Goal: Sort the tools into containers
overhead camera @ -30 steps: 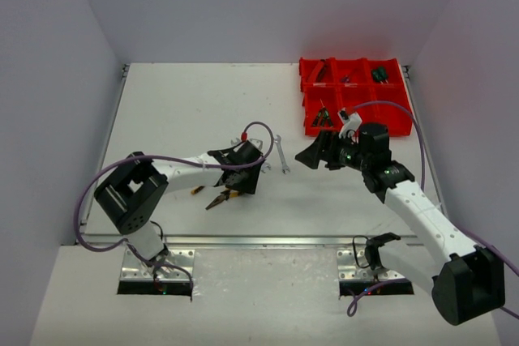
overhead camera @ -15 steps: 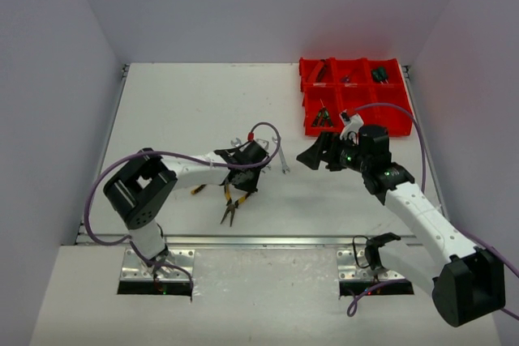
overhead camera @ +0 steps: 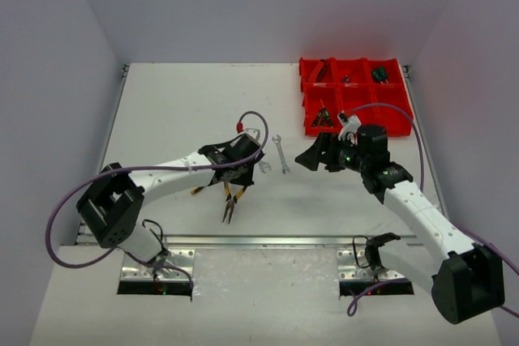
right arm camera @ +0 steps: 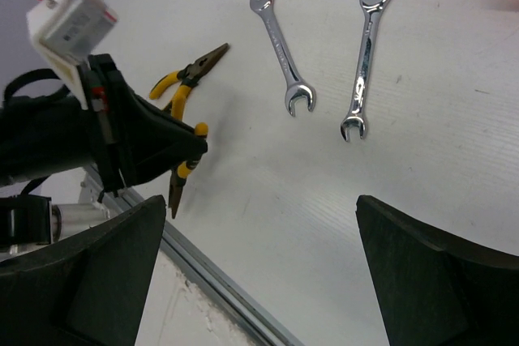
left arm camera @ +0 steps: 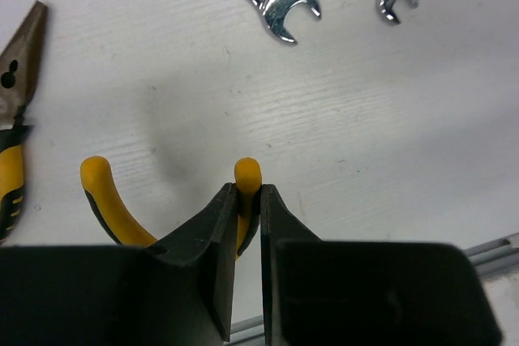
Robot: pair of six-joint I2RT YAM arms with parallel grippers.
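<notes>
Pliers with yellow handles (overhead camera: 229, 208) are at the near middle of the white table (overhead camera: 178, 103). The left gripper (left arm camera: 247, 194) is squeezed tight on one of the handles, and the other handle sticks out to the side. The nose points toward the near edge. I cannot tell if it touches the table.

A second pair of pliers (right arm camera: 188, 80) lies just beside them. A silver wrench (right arm camera: 280, 50) and a second wrench (right arm camera: 365, 61) lie between the held pliers and the red bins (overhead camera: 377, 125) at the far right. The right gripper (right arm camera: 259, 216) hangs near the bins with its fingers wide apart and nothing in them.

The left wrist camera cannot see the held nose, and it cuts off the second pair at its edge. The tools in the bins look too small to name.
</notes>
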